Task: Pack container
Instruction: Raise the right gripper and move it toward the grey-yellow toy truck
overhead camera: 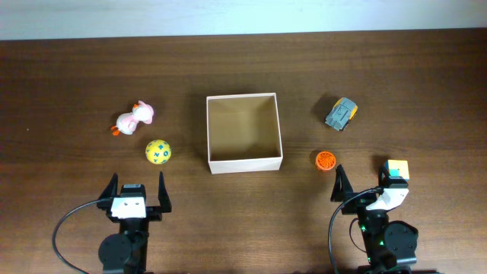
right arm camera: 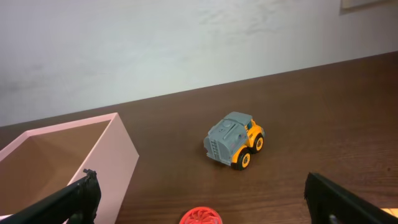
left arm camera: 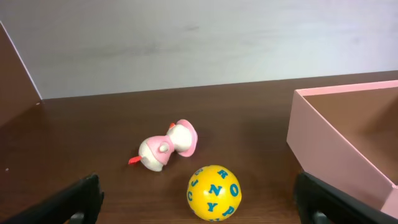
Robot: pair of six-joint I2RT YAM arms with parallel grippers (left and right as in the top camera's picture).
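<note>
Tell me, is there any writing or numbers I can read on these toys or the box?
"N", "R", "O", "Y": loose blue letters on the yellow ball, spelling no word; its other letters curve away, unreadable.
No writing shows on the box, duck, truck or orange disc.

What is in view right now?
container: one, white outside, tan inside, table centre, empty
toy duck: one, pink and white, left of the container
ball: one, yellow with blue letters, near the duck
toy truck: one, grey and orange, right of the container
disc: one, orange, robot-side of the truck
cube: one, cyan and yellow, by the right gripper, far right
table: one, dark brown wood
left gripper: one, black, open, empty
right gripper: one, black, open, empty
</note>
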